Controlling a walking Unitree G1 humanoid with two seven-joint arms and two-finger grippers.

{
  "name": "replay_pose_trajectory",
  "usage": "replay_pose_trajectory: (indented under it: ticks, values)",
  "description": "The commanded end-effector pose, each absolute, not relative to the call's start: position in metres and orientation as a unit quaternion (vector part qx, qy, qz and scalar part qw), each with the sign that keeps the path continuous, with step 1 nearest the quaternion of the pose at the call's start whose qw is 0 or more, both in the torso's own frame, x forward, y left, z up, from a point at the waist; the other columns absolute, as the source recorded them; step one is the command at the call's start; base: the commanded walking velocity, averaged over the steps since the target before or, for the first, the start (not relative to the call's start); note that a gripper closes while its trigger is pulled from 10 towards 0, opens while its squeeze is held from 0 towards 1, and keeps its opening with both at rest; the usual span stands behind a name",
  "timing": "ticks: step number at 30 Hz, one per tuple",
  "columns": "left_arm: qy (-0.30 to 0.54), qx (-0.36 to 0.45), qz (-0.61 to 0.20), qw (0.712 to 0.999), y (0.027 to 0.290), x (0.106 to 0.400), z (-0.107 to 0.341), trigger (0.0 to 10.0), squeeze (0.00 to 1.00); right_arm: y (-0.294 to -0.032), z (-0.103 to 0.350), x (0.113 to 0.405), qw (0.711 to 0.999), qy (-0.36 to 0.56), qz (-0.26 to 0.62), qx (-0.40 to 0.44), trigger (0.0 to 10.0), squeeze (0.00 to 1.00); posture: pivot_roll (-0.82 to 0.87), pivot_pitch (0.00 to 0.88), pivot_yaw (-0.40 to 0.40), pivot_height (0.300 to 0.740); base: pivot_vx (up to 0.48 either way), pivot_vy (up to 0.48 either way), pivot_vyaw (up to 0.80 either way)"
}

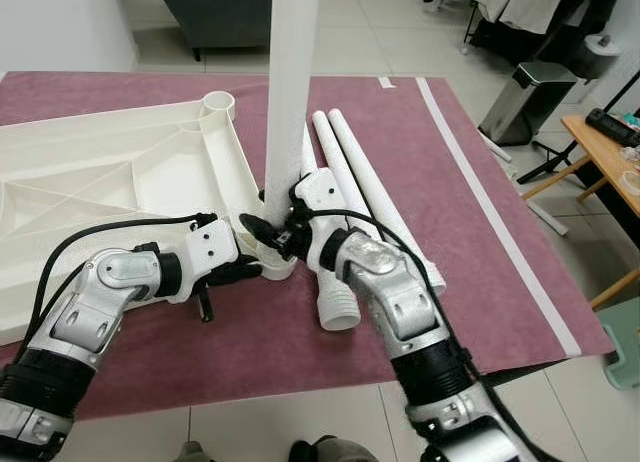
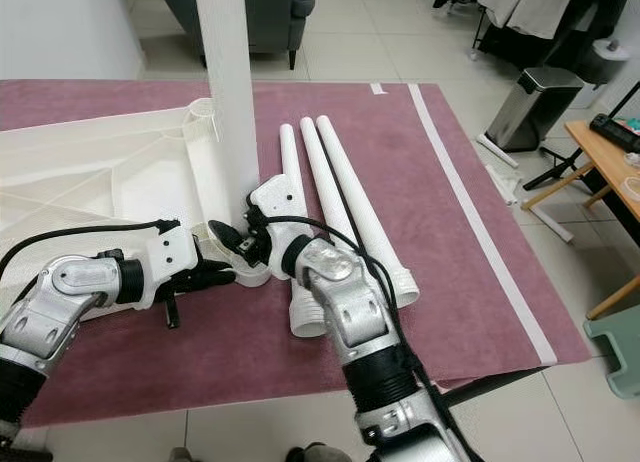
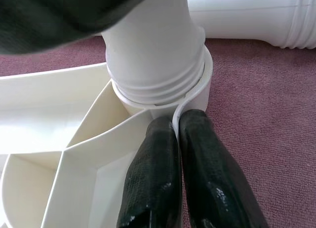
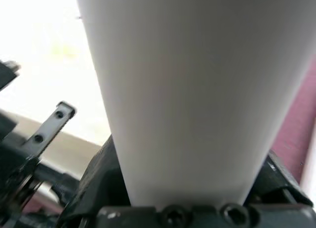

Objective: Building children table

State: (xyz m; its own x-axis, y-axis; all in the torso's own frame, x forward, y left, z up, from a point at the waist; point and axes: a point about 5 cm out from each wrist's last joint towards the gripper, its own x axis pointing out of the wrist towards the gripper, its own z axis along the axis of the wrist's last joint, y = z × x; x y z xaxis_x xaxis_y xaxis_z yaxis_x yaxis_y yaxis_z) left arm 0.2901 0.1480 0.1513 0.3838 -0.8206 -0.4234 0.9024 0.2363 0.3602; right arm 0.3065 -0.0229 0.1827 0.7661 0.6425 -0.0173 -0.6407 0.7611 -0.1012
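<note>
The white tabletop (image 1: 110, 167) lies upside down on the maroon rug (image 1: 480, 272), filling the left half of the frame. At centre frame, one white table leg (image 1: 291, 82) stands upright with its threaded end seated in the near corner socket (image 3: 197, 92) of the tabletop. The right gripper (image 1: 270, 227) is clamped around the lower part of this leg. The left gripper (image 1: 245, 270), at lower centre-left, has its fingers (image 3: 153, 183) pressed together on the socket's thin wall, pinching the tabletop's corner. Three spare legs (image 1: 365, 207) lie side by side on the rug just right of centre.
</note>
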Motion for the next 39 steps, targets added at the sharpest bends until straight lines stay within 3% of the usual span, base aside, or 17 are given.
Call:
replay_pose_trajectory:
  ticks: [1, 5, 6, 11, 12, 13, 14, 17, 20, 21, 25, 32, 33, 34, 36, 37, 39]
  values:
    - [0.035, 0.262, -0.607, 0.750, 0.129, 0.276, 0.155, 0.0, 0.00, -0.046, 0.148, 0.314, 0.969, 0.082, 0.229, -0.052, 0.0, 0.00, 0.11, 0.093, -0.066, 0.740, 0.000, 0.000, 0.00]
    - [0.037, 0.263, -0.610, 0.746, 0.128, 0.275, 0.155, 0.0, 0.00, -0.039, 0.152, 0.315, 0.973, 0.075, 0.216, -0.029, 0.7, 0.00, 0.12, 0.088, -0.060, 0.740, 0.000, 0.000, 0.00]
    - [0.037, 0.263, -0.611, 0.746, 0.128, 0.275, 0.155, 0.0, 0.00, -0.037, 0.154, 0.314, 0.971, 0.074, 0.224, -0.025, 10.0, 0.00, 0.12, 0.089, -0.059, 0.740, 0.000, 0.000, 0.00]
    - [0.039, 0.265, -0.612, 0.745, 0.130, 0.275, 0.156, 0.0, 0.00, -0.032, 0.162, 0.312, 0.959, 0.050, 0.276, -0.031, 10.0, 0.00, 0.12, 0.087, -0.059, 0.740, 0.000, 0.000, 0.00]
    - [0.039, 0.265, -0.612, 0.744, 0.130, 0.274, 0.156, 0.0, 0.00, -0.031, 0.166, 0.310, 0.953, 0.037, 0.298, -0.039, 10.0, 0.62, 0.12, 0.086, -0.060, 0.740, 0.000, 0.000, 0.00]
    - [0.039, 0.265, -0.612, 0.744, 0.130, 0.274, 0.156, 0.0, 0.00, -0.031, 0.166, 0.310, 0.953, 0.037, 0.298, -0.039, 10.0, 0.62, 0.12, 0.086, -0.060, 0.740, 0.000, 0.000, 0.00]
    - [0.039, 0.266, -0.612, 0.744, 0.130, 0.274, 0.156, 0.0, 0.00, -0.029, 0.171, 0.306, 0.941, 0.021, 0.337, -0.037, 10.0, 1.00, 0.12, 0.086, -0.061, 0.740, 0.000, 0.000, 0.00]
    - [0.038, 0.267, -0.612, 0.744, 0.131, 0.274, 0.157, 0.0, 0.00, -0.030, 0.178, 0.299, 0.914, 0.003, 0.403, -0.039, 10.0, 1.00, 0.12, 0.089, -0.065, 0.740, 0.000, 0.000, 0.00]
    - [0.038, 0.267, -0.612, 0.743, 0.131, 0.274, 0.157, 0.0, 0.00, -0.031, 0.184, 0.293, 0.890, -0.013, 0.454, -0.047, 10.0, 0.84, 0.12, 0.091, -0.065, 0.740, 0.000, 0.000, 0.00]
    - [0.037, 0.268, -0.613, 0.742, 0.131, 0.273, 0.157, 0.0, 0.00, -0.033, 0.187, 0.289, 0.864, -0.023, 0.499, -0.058, 10.0, 0.00, 0.12, 0.093, -0.065, 0.740, 0.000, 0.000, 0.00]
    - [0.037, 0.272, -0.620, 0.735, 0.131, 0.268, 0.157, 0.0, 0.00, -0.046, 0.190, 0.295, 0.804, -0.018, 0.585, -0.104, 10.0, 0.00, 0.12, 0.102, -0.067, 0.740, 0.000, 0.000, 0.00]
    - [0.038, 0.272, -0.623, 0.732, 0.131, 0.264, 0.156, 0.0, 0.00, -0.050, 0.186, 0.308, 0.782, 0.008, 0.610, -0.127, 10.0, 0.00, 0.13, 0.106, -0.073, 0.740, 0.000, 0.000, 0.00]
    - [0.037, 0.271, -0.623, 0.732, 0.131, 0.263, 0.156, 0.0, 0.00, -0.052, 0.181, 0.316, 0.774, 0.028, 0.617, -0.136, 5.3, 0.00, 0.14, 0.109, -0.078, 0.740, 0.000, 0.000, 0.00]
    - [0.037, 0.271, -0.623, 0.733, 0.131, 0.262, 0.157, 0.0, 0.00, -0.054, 0.176, 0.322, 0.771, 0.046, 0.620, -0.138, 2.4, 0.00, 0.15, 0.110, -0.080, 0.740, 0.000, 0.000, 0.00]
    - [0.037, 0.271, -0.622, 0.734, 0.131, 0.261, 0.157, 0.0, 0.00, -0.055, 0.173, 0.326, 0.770, 0.056, 0.620, -0.139, 2.4, 0.00, 0.15, 0.110, -0.080, 0.740, 0.000, 0.000, 0.00]
    - [0.036, 0.271, -0.621, 0.735, 0.132, 0.261, 0.158, 0.0, 0.00, -0.057, 0.170, 0.327, 0.766, 0.066, 0.626, -0.134, 0.0, 0.00, 0.15, 0.109, -0.079, 0.740, 0.000, 0.000, 0.00]
    - [0.036, 0.270, -0.621, 0.735, 0.132, 0.260, 0.158, 0.0, 0.00, -0.058, 0.169, 0.327, 0.761, 0.071, 0.633, -0.127, 0.0, 0.00, 0.15, 0.110, -0.079, 0.740, 0.000, 0.000, 0.00]
